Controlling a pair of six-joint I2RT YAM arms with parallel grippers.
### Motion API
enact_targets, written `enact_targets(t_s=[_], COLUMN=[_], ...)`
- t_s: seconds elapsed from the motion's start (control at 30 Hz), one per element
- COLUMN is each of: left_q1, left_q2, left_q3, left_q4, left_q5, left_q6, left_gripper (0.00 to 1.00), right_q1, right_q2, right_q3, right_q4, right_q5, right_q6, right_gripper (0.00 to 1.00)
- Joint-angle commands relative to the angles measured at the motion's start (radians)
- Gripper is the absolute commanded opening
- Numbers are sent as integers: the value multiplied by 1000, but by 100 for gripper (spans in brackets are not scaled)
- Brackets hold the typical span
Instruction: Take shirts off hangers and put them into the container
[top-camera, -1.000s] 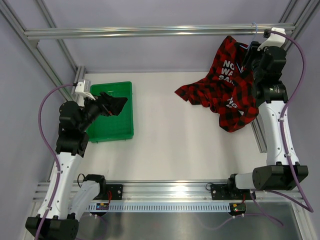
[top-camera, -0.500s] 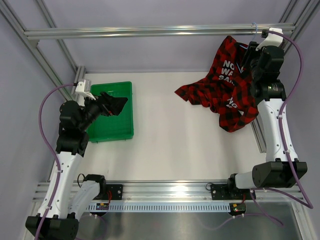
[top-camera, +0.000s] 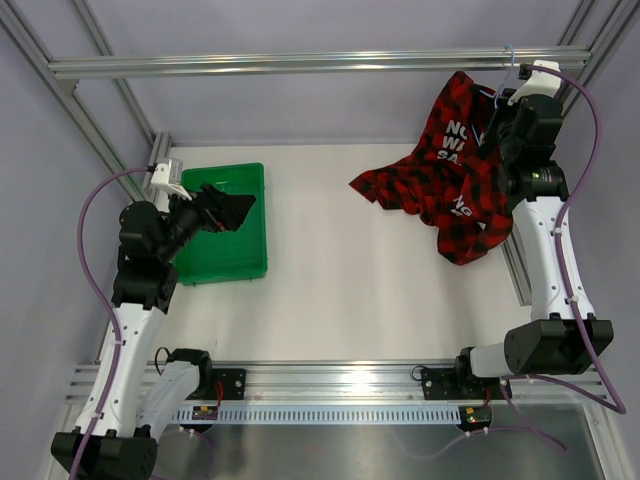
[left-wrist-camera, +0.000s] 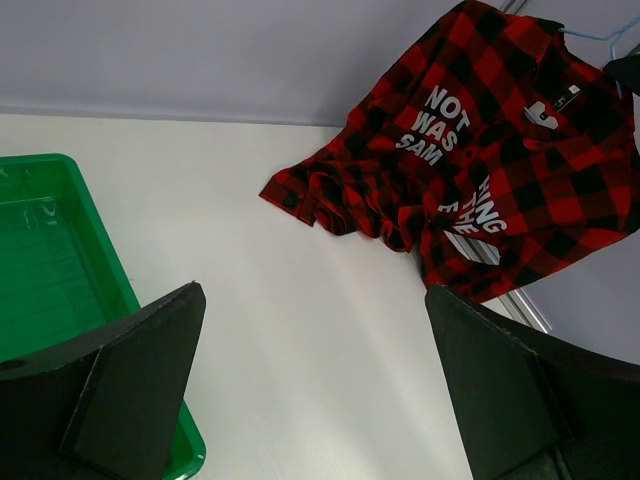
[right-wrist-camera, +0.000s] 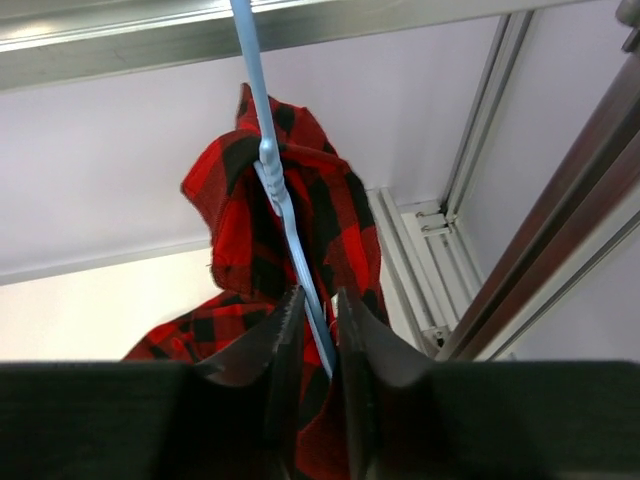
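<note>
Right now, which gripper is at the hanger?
The right gripper: its jaws flank the light-blue hanger wire. The left gripper is wide open over the green tray.

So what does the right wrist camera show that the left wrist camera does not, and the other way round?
Only the right wrist view: the right gripper, set narrowly on both sides of the hanger wire, grip unclear, and the metal rail above it. Only the left wrist view: the green tray, the white lettering, and the left gripper wide open. Both: the plaid shirt and the blue hanger.
</note>
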Motion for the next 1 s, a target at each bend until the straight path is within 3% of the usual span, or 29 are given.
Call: enact_targets(t_s=[0.0, 0.07, 0.13, 0.17, 0.57, 0.7, 0.97], left_q1=[-2, -2, -2, -2, -1, -2, -1], left_q2=[-7, -7, -7, -6, -6, 26, 91], left_q3=[17, 14, 10, 10, -4, 16, 49], left_q4=[23, 23, 28, 29, 44, 9, -6], left_q5=[29, 28, 29, 28, 28, -44, 3], left_q6=[19, 22, 19, 17, 5, -30, -61], left_gripper=[99, 99, 99, 99, 99, 99, 99], right_q1=[-3, -3, -3, -3, 2, 9, 14], right_q2=[-5, -5, -12, -15, -80, -103, -133], right_q3=[-9, -16, -23, -23, 11, 57, 111], right_q4=[43, 42, 51, 49, 46, 20, -27], right_q5=[11, 9, 9, 16, -40, -60, -112], right_q6=[-3, -6, -7, -8, -1, -1, 26], right_gripper=[18, 14, 2, 0, 0, 0, 0])
